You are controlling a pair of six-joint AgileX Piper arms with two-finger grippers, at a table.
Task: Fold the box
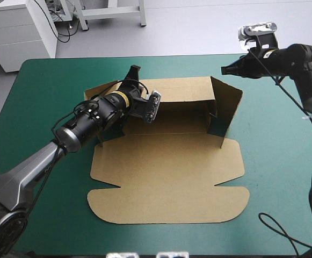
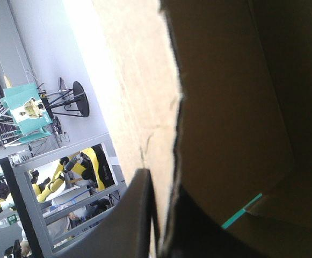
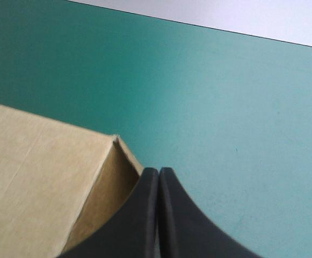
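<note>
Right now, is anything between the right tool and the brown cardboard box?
Nothing visible does. The shut right tool hovers beside the brown cardboard box's raised far right corner, with only bare teal-green table cover between them.

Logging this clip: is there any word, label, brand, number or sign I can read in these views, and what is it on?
None can be read.
The box is plain brown board, with no print on the faces shown.
The teal-green cover, the left gripper and the right gripper show no marking.
</note>
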